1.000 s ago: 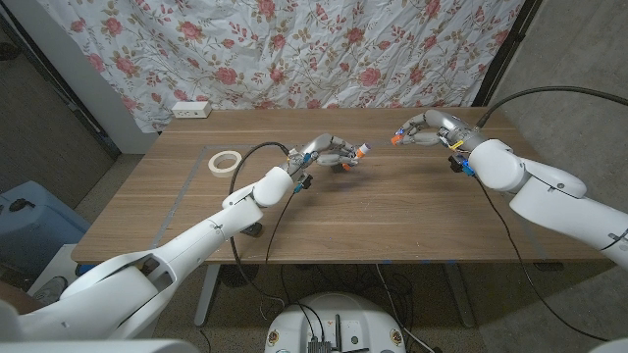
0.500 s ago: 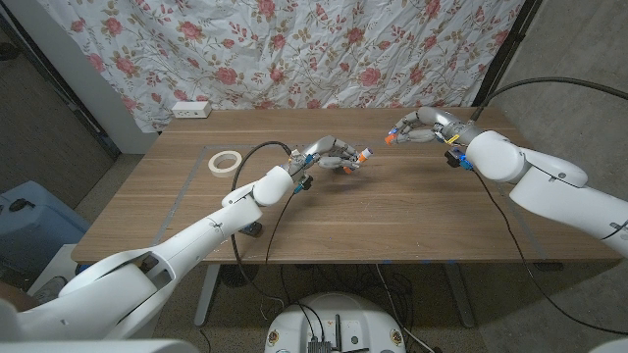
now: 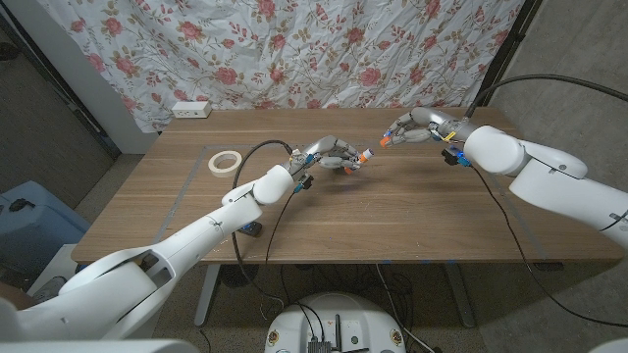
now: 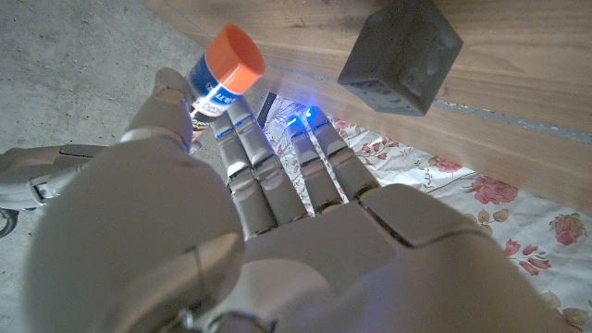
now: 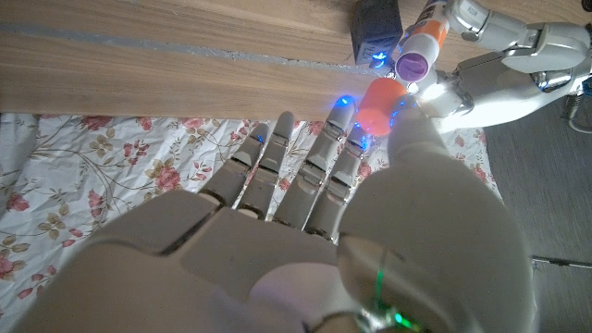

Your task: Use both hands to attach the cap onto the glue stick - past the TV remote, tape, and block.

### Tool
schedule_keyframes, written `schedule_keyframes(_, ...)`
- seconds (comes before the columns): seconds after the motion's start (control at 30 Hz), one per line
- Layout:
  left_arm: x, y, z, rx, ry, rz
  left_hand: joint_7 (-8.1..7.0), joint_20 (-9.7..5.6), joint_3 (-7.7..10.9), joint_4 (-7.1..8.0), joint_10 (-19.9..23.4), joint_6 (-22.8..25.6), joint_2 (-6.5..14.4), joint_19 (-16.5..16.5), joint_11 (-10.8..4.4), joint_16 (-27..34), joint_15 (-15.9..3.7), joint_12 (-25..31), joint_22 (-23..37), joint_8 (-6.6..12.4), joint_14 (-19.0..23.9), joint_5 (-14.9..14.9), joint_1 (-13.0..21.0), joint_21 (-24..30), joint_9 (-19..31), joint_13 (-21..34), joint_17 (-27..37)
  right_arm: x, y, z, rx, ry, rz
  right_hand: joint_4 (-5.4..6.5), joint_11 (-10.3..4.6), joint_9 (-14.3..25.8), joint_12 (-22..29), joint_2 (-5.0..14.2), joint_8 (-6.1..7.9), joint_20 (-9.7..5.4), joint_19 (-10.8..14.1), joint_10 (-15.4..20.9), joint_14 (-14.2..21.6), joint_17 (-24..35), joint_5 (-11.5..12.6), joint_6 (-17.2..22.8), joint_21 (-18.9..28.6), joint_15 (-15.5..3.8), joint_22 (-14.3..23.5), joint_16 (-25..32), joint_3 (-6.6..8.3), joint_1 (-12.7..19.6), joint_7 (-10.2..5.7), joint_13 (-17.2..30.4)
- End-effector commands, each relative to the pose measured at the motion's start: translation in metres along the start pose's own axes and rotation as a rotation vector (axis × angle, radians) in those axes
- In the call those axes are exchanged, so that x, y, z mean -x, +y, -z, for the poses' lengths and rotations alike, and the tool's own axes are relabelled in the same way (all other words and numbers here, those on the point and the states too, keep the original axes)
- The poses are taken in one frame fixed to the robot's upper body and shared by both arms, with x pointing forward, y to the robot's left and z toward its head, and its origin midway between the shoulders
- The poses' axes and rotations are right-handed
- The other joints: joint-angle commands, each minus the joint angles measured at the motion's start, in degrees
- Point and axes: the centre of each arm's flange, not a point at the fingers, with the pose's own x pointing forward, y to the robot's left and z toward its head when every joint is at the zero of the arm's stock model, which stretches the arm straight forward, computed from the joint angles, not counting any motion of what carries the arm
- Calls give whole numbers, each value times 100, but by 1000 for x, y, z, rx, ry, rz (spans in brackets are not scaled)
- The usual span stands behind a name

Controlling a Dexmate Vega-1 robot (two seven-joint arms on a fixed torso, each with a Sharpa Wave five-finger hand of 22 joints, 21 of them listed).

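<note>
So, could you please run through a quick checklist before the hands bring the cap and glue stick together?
1. Left hand holds the glue stick: ok.
2. Right hand holds the cap: ok.
3. Stick's open end bare and facing the cap: ok.
4. Cap's opening turned toward the stick: cannot tell.
5. Cap and stick apart, nothing between them: ok.
6. Block clear of the path: ok.

My left hand [image 3: 332, 154] is out near the middle, arm stretched long from seven o'clock, fingers [image 4: 242, 139] pinched closed. My right hand [image 3: 417, 127] sits at one o'clock, arm bent in from the right, fingers [image 5: 344, 148] pinched, pointing toward the left hand.
</note>
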Motion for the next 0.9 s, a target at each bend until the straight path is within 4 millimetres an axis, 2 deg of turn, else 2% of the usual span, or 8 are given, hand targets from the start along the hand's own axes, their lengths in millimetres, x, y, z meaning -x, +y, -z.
schedule_keyframes(0.03, -2, 0, -1, -7, -8, 6, 64, -8, 62, 6, 33, 142, 161, -4, -1, 1, -676, 30, 17, 63, 31, 28, 125, -6, 104, 12, 1, -6, 5, -6, 10, -11, -20, 0, 8, 25, -24, 39, -16, 5, -14, -26, -9, 15, -32, -17, -4, -782, 12, 29, -20, 21, -7, 21)
schedule_keyframes(0.9, 0, -1, -1, -6, -5, 2, 69, -53, 67, 8, 35, 149, 166, -2, 0, -1, -681, 28, 17, 66, 38, 27, 128, -36, 104, 11, 3, -7, 13, -12, 40, 4, -12, 12, 9, 25, -43, 39, -52, 34, -10, -44, -21, 2, -48, -15, 0, -759, 13, 23, -70, -17, -7, 30)
